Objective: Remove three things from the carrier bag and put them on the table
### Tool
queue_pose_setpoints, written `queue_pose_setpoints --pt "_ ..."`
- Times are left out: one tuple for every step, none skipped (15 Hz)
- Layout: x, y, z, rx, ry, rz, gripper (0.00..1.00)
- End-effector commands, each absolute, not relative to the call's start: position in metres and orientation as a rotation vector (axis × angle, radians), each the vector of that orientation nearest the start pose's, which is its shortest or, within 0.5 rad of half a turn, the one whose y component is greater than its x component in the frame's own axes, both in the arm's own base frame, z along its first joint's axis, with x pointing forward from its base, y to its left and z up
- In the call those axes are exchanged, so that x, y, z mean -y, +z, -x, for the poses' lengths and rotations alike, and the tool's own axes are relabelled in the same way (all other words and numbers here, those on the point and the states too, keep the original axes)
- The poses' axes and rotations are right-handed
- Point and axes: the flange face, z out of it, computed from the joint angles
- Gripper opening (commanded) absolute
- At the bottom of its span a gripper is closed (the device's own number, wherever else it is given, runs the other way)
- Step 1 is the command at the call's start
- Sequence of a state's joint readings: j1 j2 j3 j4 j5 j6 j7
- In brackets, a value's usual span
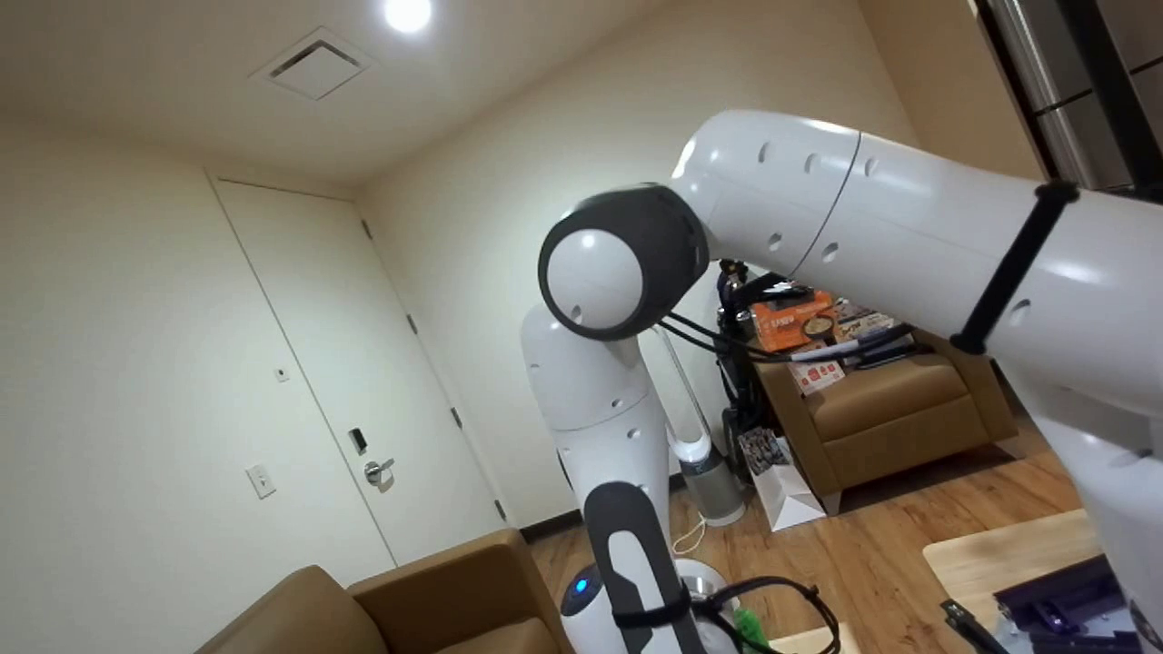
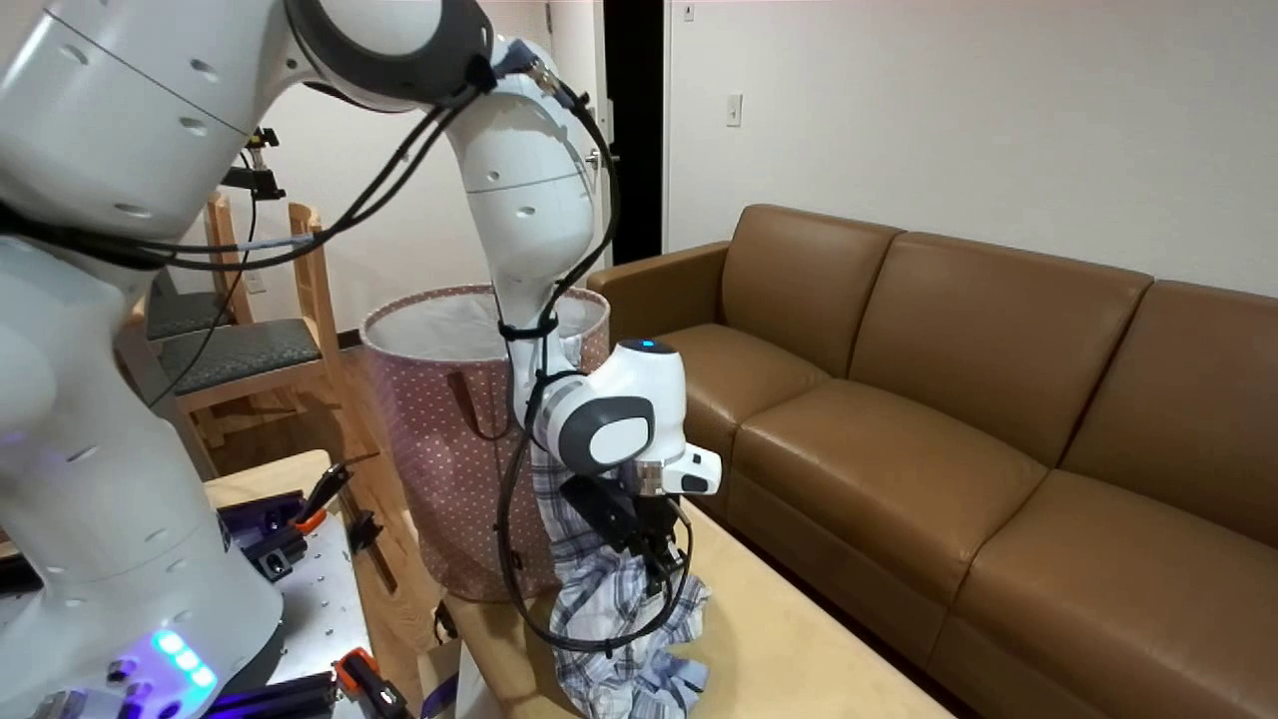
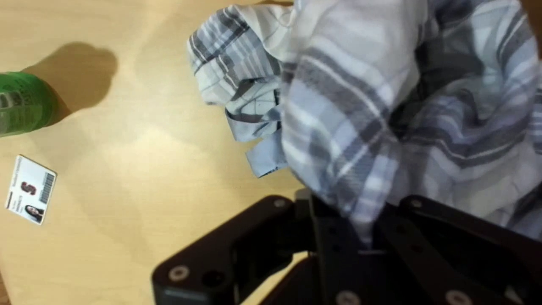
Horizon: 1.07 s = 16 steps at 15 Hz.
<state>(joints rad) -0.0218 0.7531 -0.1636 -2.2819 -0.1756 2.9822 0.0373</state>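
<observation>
Gripper (image 3: 351,212) found, in the wrist view, with its jaws near together and a fold of plaid cloth (image 3: 338,97) pinched between them. We record the cloth as grey, white and pale blue, its bulk bunched directly ahead of the fingertips and spreading to the right of that view; on the left a loose end reaches out over the table (image 3: 148,169). In an exterior view we note the gripper above the crumpled lower folds, which come down over the table below and beside the jaws. A further length of the cloth runs upward in front of a pink dotted bin (image 2: 449,449); the arm (image 2: 534,210) hides part of it, and we cannot tell whether it passes over the rim.

We find two more items on the table, both left in the wrist view and well apart from the gripper: a white card (image 3: 31,189), flat, bearing a photo and a barcode, and a green container (image 3: 23,103), cut off by the edge of that view; whether it stands or lies we cannot tell. Beside the table we note a brown sofa (image 2: 899,429).
</observation>
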Motion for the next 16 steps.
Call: queue_pose_setpoints --pt "0.090 -0.008 -0.489 -0.048 0.067 3.265 0.01" --pt "0.090 -0.015 -0.491 -0.056 0.066 3.270 0.01" --pt "0.090 -0.021 -0.493 -0.049 0.068 3.265 0.01" --pt "0.091 -0.026 -0.496 -0.041 0.070 3.260 0.01" --pt "0.091 -0.030 -0.497 -0.043 0.068 3.255 0.01" --pt "0.091 -0.034 -0.499 -0.031 0.066 3.242 0.01" --pt "0.090 -0.037 -0.501 -0.019 0.066 3.234 0.01" --pt "0.089 -0.039 -0.502 -0.005 0.065 3.221 0.01" --pt "0.087 -0.040 -0.503 0.003 0.067 3.204 0.01" --pt "0.086 -0.038 -0.503 0.003 0.075 3.184 0.28" --pt "0.086 -0.036 -0.503 0.007 0.078 3.177 0.29" --pt "0.086 -0.031 -0.501 0.003 0.079 3.166 0.34" --pt "0.088 -0.027 -0.500 -0.020 0.075 3.159 0.40" --pt "0.090 -0.021 -0.496 -0.019 0.065 3.147 0.46" --pt "0.092 -0.016 -0.494 -0.031 0.057 3.141 0.53" --pt "0.093 -0.011 -0.492 -0.044 0.045 3.142 0.59"
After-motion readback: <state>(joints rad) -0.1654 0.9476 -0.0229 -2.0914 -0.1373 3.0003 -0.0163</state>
